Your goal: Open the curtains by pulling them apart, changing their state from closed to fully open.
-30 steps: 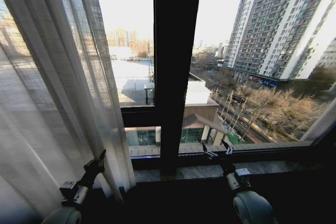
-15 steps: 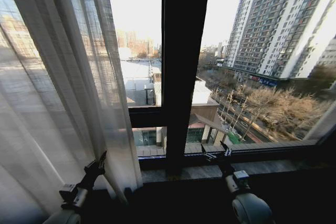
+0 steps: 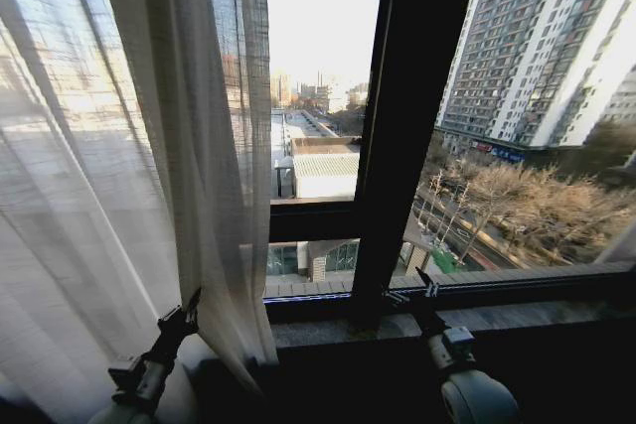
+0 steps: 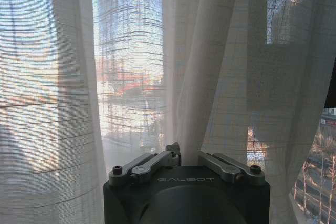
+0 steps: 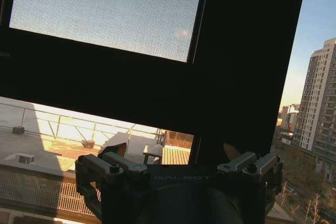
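The sheer white curtains (image 3: 129,176) hang in long pleats over the left part of the window, their inner edge standing left of the black upright frame bar (image 3: 407,136). My left gripper (image 3: 191,303) is low on the curtain. In the left wrist view the left gripper (image 4: 188,153) is shut on a fold of the curtains (image 4: 210,77), which rises straight from between its fingers. My right gripper (image 3: 410,290) is open over the window sill with nothing in it. In the right wrist view the right gripper (image 5: 176,153) faces the dark frame, its fingers spread wide.
A black horizontal bar (image 3: 313,220) crosses the pane to the right of the curtain. The stone sill (image 3: 517,315) runs along the bottom of the window. Tall buildings and bare trees lie outside the glass on the right.
The camera has swung left, so the whole window has shifted right in the picture. Relative to the upright bar, the curtain's inner edge has moved left and more glass shows between them.
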You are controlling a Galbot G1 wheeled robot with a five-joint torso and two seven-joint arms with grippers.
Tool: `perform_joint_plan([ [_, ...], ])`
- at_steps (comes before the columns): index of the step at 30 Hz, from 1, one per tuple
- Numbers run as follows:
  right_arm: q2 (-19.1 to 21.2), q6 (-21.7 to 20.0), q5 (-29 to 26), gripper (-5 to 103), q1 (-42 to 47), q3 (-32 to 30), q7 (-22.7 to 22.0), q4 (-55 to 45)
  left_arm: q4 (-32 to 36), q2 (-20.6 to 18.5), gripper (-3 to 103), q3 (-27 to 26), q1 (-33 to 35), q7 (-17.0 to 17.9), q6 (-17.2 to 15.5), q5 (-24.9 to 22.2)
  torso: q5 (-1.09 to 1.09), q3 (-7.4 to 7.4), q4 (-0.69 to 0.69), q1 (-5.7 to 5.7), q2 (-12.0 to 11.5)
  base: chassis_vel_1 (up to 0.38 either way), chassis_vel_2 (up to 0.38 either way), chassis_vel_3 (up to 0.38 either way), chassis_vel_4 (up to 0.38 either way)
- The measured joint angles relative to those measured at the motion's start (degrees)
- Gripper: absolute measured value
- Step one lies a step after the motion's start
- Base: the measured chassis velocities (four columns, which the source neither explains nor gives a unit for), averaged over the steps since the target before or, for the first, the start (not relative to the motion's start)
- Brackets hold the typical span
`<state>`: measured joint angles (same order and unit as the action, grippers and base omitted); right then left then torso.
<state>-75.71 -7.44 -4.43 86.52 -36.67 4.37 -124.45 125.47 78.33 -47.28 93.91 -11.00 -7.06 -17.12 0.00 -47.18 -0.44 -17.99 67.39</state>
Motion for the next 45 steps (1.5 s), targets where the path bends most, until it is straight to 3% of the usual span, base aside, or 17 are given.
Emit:
perform_joint_plan([
  [45, -1.8, 0.8, 1.0, 100, 1.9, 0.2, 1.0, -1.1, 2.0, 1.5, 0, -0.3, 2.8, 0.0, 1.4, 0.6, 0.02, 0.0, -0.01, 0.0, 0.0, 0.351, 0.356, -0.358, -0.354],
])
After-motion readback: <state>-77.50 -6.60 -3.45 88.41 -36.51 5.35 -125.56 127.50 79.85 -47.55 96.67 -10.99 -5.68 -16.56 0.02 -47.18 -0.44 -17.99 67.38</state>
